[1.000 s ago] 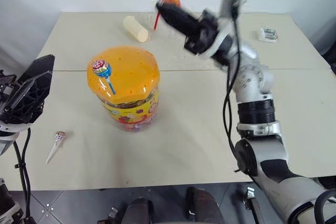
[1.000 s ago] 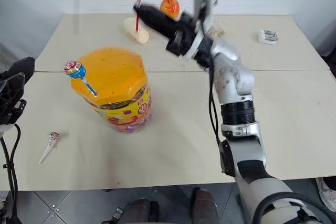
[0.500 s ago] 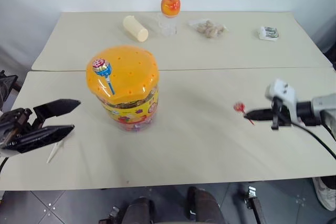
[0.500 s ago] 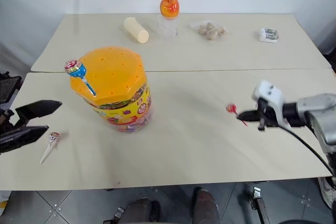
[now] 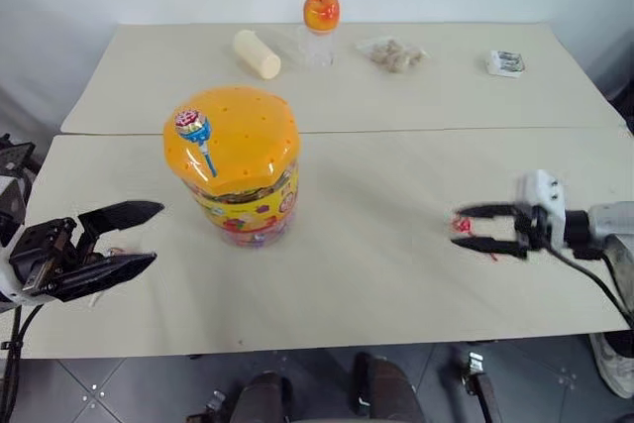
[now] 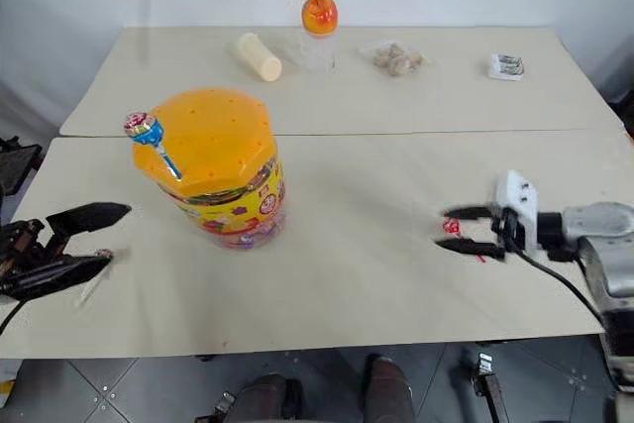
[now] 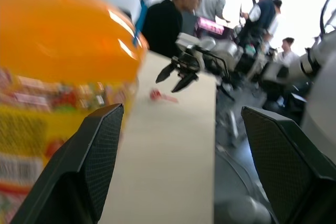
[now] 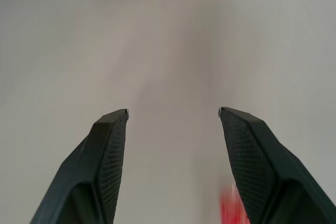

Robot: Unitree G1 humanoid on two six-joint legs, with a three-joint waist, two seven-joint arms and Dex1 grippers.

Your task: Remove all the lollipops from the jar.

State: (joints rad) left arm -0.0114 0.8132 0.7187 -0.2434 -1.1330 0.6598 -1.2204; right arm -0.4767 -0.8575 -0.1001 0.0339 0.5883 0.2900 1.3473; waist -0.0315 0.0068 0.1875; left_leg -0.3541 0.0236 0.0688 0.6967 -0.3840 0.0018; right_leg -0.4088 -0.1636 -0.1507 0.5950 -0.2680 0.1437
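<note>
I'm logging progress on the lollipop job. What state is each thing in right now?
jar: upright, orange lid on.
blue lollipop: still stuck in the lid.
red lollipop: out, lying on the table between the right gripper's fingers.
right gripper: open, low over the table.
left gripper: open, empty, beside the jar.
apple-topped cup: upright, closed.

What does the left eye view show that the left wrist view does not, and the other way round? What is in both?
Left eye view, not the wrist view: the far table with an orange apple-shaped container, a cream cylinder, a clear packet and a small white item.
Left wrist view, not the eye view: people standing beyond the table.
Both: the jar with its orange lid, the red lollipop lying on the table, the open right gripper by it, and the open left gripper.
</note>
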